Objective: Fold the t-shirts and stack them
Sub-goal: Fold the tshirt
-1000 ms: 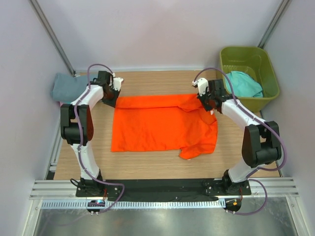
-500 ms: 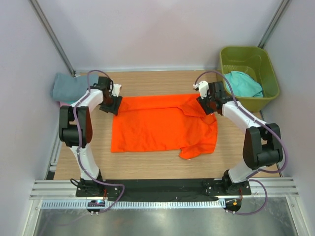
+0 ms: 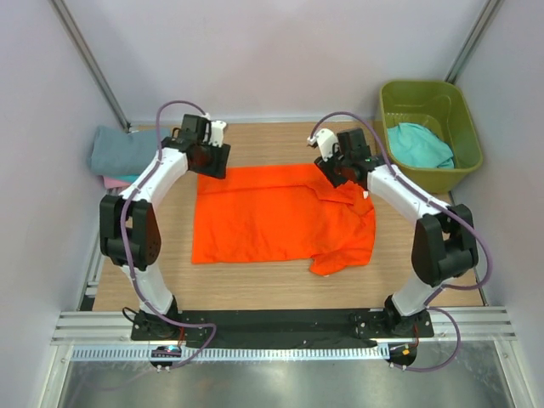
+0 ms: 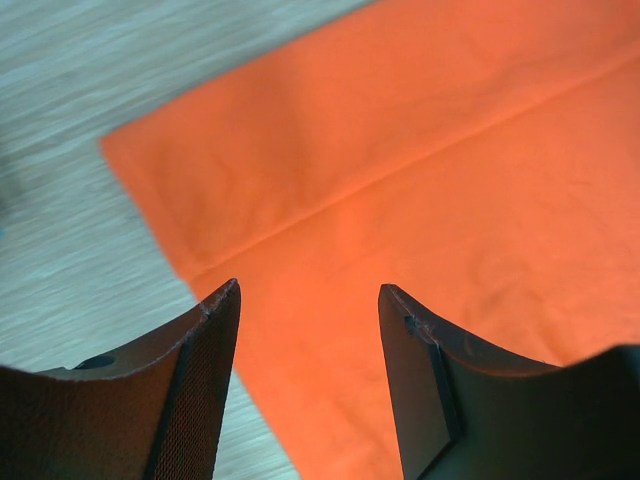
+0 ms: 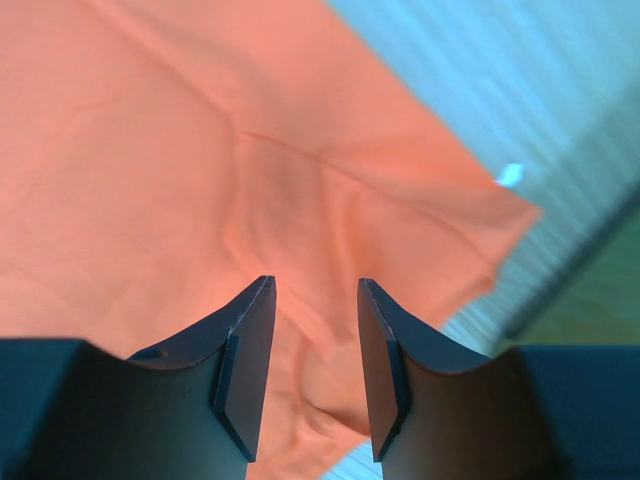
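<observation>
Now: orange tee (image 3: 280, 217) lies flat mid-table, far edge looks folded over, near-right corner bunched. Both grippers were shut 1 s ago; left gripper (image 4: 308, 295) and right gripper (image 5: 315, 285) now spread, empty, lifted above far corners. Fold prob. released; next fold pending. Teal tee (image 3: 421, 144) waits in tub (image 3: 429, 89).

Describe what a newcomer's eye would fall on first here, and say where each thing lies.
A bright orange t-shirt lies spread across the middle of the wooden table, its right side rumpled. The left hand and the right hand hover open over its far edge, holding nothing. An olive-green tub in the far right corner holds a teal shirt.
</observation>
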### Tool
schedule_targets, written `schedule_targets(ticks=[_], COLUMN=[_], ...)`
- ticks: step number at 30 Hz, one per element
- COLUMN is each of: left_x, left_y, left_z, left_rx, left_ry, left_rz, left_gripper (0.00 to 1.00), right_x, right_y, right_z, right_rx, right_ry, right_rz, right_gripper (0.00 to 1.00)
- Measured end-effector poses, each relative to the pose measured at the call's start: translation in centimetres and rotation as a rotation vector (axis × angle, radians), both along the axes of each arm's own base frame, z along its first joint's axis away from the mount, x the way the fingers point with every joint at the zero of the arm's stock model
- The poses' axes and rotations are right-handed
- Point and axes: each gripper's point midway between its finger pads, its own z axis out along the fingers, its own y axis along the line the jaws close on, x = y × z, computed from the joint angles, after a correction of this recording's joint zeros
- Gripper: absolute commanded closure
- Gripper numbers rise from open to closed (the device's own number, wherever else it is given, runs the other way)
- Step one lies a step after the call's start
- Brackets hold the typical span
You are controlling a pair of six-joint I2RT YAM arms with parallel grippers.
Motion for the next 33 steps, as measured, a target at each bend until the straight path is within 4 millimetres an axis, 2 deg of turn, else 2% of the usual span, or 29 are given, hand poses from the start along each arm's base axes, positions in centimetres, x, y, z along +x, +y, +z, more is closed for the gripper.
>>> schedule_targets(ticks=[2, 4, 13, 19, 23, 33], left_x=[-0.6, -1.1, -3.6, -5.2, -6.1, -6.8], left_y=[-1.3, -2.2, -3.2, -3.7, -4.3, -4.9], left_z=[-0.2, -0.5, -2.3, -3.9, -4.7, -5.1], left_rx=[-0.023, -0.043, -0.095, -0.099, -0.100, -0.116], left_ry=[0.015, 0.032, 0.134, 0.190, 0.224, 0.250], left_rz=[-0.025, -0.035, -0.036, -0.049, -0.060, -0.073], left_gripper=[0.39, 0.39, 0.41, 0.41, 0.41, 0.42], right_x=[-0.3, -0.5, -0.6, -1.2, -1.4, 0.0], right_y=[1.2, 1.5, 2.8, 3.9, 4.0, 4.0], right_z=[-1.9, -3.0, -3.8, -7.6, -9.5, -10.1], right_rx=[0.001, 0.004, 0.013, -0.018, -0.043, -0.069], right_ry=[0.056, 0.094, 0.117, 0.199, 0.238, 0.216], right_rz=[0.030, 0.035, 0.063, 0.094, 0.096, 0.084], right_gripper=[0.55, 0.55, 0.57, 0.58, 0.58, 0.58])
